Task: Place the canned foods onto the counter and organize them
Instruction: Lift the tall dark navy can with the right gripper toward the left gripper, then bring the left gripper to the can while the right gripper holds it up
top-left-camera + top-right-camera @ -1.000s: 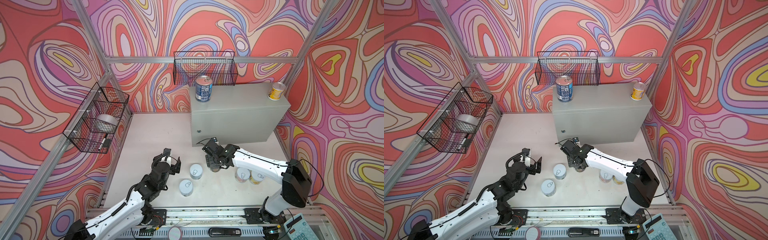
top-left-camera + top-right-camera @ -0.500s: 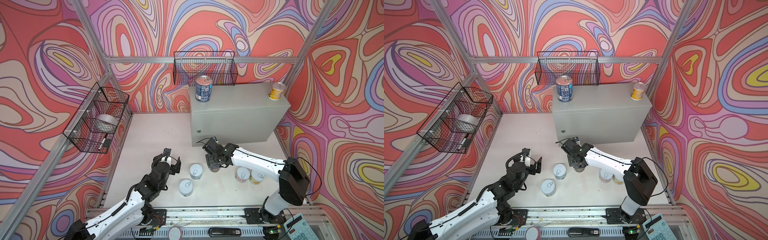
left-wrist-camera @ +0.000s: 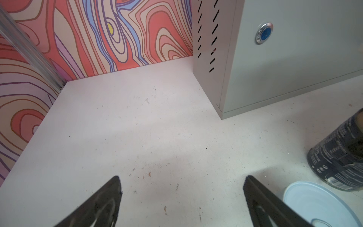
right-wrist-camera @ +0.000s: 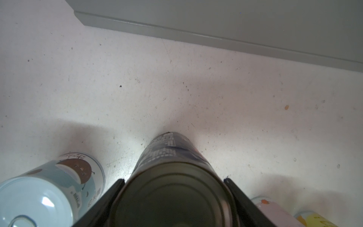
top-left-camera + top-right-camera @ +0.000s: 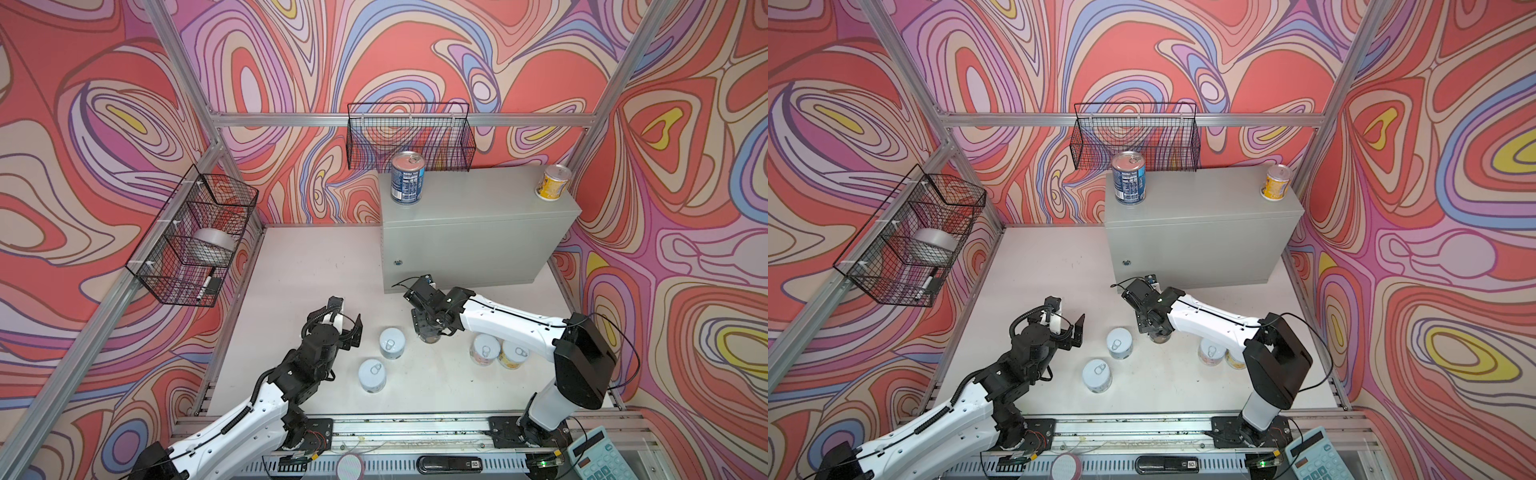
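Walls [image 5: 374,50] w/ red-purple swirls, counter [image 5: 478,195] lt grey, floor tall can [image 4: 169,153] dk blue, corner can [image 5: 552,183] yellow.

The counter [image 5: 478,203] carries a tall can [image 5: 407,178] at its left rear and a short can [image 5: 552,189] at its right rear corner. On the floor [image 5: 311,257] before it stands a second tall can [image 4: 172,151]. A third can [image 5: 392,343] and fourth can [image 5: 372,375] are left of it. A fifth can [image 5: 484,349] and sixth can [image 5: 514,354] stand side by side to its right.
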Motion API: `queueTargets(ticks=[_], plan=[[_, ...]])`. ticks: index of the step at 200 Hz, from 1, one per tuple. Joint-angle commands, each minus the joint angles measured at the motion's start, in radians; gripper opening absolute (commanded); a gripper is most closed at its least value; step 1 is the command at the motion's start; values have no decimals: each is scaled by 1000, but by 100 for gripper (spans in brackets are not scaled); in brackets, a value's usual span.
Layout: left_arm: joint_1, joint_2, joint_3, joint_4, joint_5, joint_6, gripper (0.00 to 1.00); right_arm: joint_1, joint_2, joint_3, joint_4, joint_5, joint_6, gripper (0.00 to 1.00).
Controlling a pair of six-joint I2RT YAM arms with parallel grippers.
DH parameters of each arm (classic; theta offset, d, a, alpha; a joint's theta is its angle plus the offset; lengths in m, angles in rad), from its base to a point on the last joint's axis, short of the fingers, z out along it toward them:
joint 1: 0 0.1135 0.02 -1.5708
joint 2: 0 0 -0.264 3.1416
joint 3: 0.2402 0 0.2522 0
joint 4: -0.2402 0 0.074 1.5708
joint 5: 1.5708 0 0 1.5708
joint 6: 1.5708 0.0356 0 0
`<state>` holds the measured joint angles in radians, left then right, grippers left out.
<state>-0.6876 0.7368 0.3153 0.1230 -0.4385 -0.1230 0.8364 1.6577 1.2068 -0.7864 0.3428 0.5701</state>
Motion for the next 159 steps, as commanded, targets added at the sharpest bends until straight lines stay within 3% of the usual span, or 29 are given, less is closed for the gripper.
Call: queueTargets(ticks=[1,41,100,125,159], plan=[[-3,10,8,8,21,14,100,-9,-11,-28,-7,23,5,72],[-3,26,9,16,43,20,100,-22,-63,-38,29,-4,4,69],[-3,53,72,-22,273,29,100,-48,-112,-1,44,-35,-33,67],[-3,50,121,-47,420,38,98,-55,-130,18,57,-64,-50,67],[-3,98,144,-15,532,-34,98,-59,-145,52,56,-103,-72,67]])
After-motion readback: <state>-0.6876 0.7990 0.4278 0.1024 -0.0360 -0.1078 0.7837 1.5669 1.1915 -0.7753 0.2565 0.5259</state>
